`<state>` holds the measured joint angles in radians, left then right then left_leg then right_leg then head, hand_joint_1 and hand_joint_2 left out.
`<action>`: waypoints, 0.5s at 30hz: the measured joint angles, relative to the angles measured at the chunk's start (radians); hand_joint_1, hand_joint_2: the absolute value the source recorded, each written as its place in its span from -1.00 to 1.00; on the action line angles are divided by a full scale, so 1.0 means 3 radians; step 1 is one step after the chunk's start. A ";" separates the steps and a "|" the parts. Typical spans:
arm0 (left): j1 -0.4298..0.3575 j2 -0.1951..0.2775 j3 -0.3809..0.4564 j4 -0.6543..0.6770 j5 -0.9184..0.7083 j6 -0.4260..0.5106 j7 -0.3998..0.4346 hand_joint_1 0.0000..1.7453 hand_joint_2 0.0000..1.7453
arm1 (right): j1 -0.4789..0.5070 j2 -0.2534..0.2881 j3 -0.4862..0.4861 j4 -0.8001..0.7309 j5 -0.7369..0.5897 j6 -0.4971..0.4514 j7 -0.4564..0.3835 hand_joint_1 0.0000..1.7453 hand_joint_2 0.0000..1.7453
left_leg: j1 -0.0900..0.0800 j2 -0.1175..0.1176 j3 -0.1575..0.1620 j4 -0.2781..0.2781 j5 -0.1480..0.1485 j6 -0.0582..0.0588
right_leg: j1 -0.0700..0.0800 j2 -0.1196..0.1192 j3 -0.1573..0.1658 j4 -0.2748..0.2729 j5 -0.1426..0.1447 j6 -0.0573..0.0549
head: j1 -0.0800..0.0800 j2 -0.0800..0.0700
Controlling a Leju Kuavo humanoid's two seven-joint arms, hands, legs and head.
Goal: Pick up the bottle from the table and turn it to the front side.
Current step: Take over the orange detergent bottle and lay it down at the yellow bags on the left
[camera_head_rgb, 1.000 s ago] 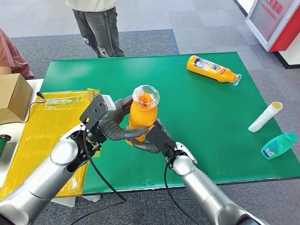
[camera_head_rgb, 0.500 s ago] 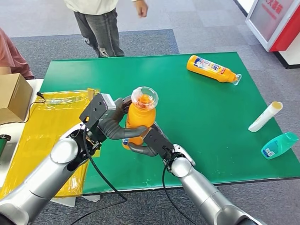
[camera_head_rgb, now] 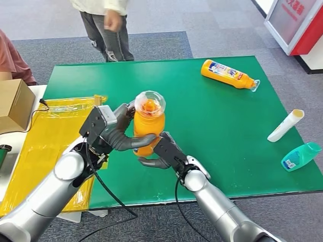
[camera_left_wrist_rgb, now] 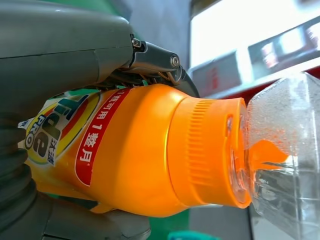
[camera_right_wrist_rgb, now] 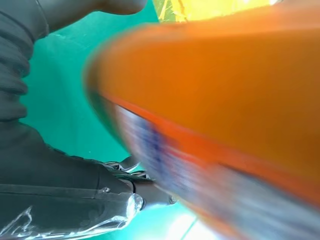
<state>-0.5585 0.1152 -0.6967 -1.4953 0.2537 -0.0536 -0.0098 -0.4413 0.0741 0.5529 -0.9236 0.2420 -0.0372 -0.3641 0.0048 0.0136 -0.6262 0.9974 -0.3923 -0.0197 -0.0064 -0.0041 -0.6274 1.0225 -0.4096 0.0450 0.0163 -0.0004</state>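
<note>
Head view: my left hand (camera_head_rgb: 114,132) grips the orange plastic bottle with clear cap (camera_head_rgb: 149,125) upright above the green bench (camera_head_rgb: 213,126); my right hand (camera_head_rgb: 162,154) lies spread beneath, apparently releasing. I judge we're mid-handover; next, carry the bottle left, away from the right hand.

Two orange detergent bottles are showing: one (camera_head_rgb: 149,126) upright between the robot's hands, one (camera_head_rgb: 228,74) lying at the green table's (camera_head_rgb: 213,131) far side. One white tube (camera_head_rgb: 285,125) and one teal bottle (camera_head_rgb: 301,156) are lying near the right edge. One cardboard box (camera_head_rgb: 14,104) and one yellow bag (camera_head_rgb: 49,136) are sitting left.
</note>
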 joint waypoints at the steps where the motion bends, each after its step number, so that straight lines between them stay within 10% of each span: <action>1: 0.0026 0.0001 0.0034 -0.0042 -0.0070 0.0064 -0.0068 1.00 1.00 | 0.0012 -0.0002 -0.0016 -0.0005 -0.0004 -0.0003 0.0005 -1.00 1.00 | 0.0000 0.0000 0.0000 0.0000 0.0000 0.0000 | 0.0000 0.0000 0.0000 0.0000 0.0000 0.0000 | 0.0000 0.0000; 15: 0.0448 0.0058 0.0579 -0.0454 -0.0677 0.0575 -0.0521 1.00 1.00 | 0.0228 -0.0094 -0.0347 -0.0333 -0.0355 0.0172 0.0042 -1.00 1.00 | 0.0000 0.0000 0.0000 0.0000 0.0000 0.0000 | 0.0000 0.0000 0.0000 0.0000 0.0000 0.0000 | 0.0000 0.0000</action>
<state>-0.4242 0.1327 -0.5231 -1.6315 0.0507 0.1189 -0.1661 -0.3730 0.0460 0.4488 -1.0234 0.1356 0.0144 -0.3516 0.0048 0.0136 -0.6263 0.9974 -0.3923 -0.0197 -0.0064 -0.0041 -0.6274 1.0225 -0.4097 0.0450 0.0162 -0.0004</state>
